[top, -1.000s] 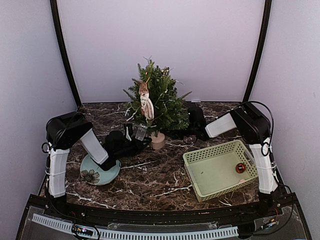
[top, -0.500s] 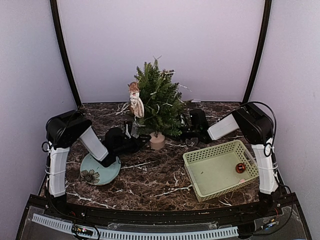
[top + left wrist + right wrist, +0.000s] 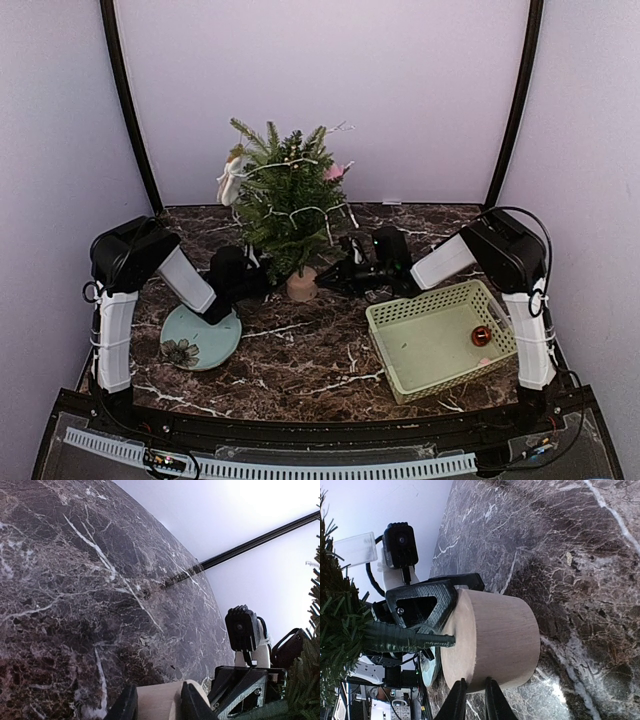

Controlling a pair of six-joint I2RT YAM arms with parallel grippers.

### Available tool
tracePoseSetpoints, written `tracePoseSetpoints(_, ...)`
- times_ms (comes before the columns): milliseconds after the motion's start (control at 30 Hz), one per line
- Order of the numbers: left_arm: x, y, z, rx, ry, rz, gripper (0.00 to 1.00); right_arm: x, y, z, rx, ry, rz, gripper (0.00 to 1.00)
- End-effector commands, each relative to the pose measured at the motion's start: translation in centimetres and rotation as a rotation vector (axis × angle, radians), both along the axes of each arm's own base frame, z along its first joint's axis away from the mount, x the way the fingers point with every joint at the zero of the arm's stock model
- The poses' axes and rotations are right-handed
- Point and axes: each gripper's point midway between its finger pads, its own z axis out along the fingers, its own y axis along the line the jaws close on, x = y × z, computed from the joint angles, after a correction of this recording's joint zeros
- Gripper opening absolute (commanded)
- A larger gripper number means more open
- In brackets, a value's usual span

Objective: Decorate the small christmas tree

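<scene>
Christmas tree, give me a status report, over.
Left gripper at pot. Right gripper nearly closed at pot's edge, grip unclear. Small christmas tree already carries ornaments. Basket, plate stand apart.

small christmas tree (image 3: 285, 205): bushy dark-green, white figure (image 3: 232, 178) hung upper left; leans slightly left, beige pot (image 3: 302, 284) rear-centre.

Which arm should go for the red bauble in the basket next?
Right, probably. The bauble lies in the basket on its side, close to the right arm; the left fingers are at the pot of the small christmas tree.
</scene>
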Motion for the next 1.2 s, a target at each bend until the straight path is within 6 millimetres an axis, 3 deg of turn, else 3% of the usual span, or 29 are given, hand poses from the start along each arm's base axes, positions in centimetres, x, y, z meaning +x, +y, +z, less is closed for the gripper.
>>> tracePoseSetpoints(0,-0.7,-0.8,-0.8,0.026,0.018,-0.051,0.32,-1.6,0.8,0.6,0.014,0.002,0.037,0.16)
tracePoseSetpoints(100,-0.8,-0.5,-0.9,0.029,0.024,-0.035,0.33,-1.3,0.5,0.9,0.008,-0.009,0.026,0.16)
tracePoseSetpoints(233,-0.8,0.9,-0.9,0.044,0.034,0.019,0.38,-0.3,-0.5,2.6,0.011,-0.056,-0.021,0.18)
tracePoseSetpoints(533,-0.5,5.7,-1.6,0.1,0.119,0.165,0.46,2.5,-3.9,6.1,0.007,-0.134,-0.144,0.26)
tracePoseSetpoints(733,-0.9,6.4,-1.5,0.126,0.133,0.172,0.53,3.1,-5.7,6.7,-0.022,-0.145,-0.187,0.26)
tracePoseSetpoints(867,-0.9,6.4,-1.3,0.106,0.122,0.16,0.51,2.9,-6.0,6.8,-0.034,-0.158,-0.179,0.26)
tracePoseSetpoints(1167,0.4,2.5,-1.4,0.111,0.067,-0.031,0.34,3.2,-4.4,6.3,-0.018,-0.152,-0.118,0.26)
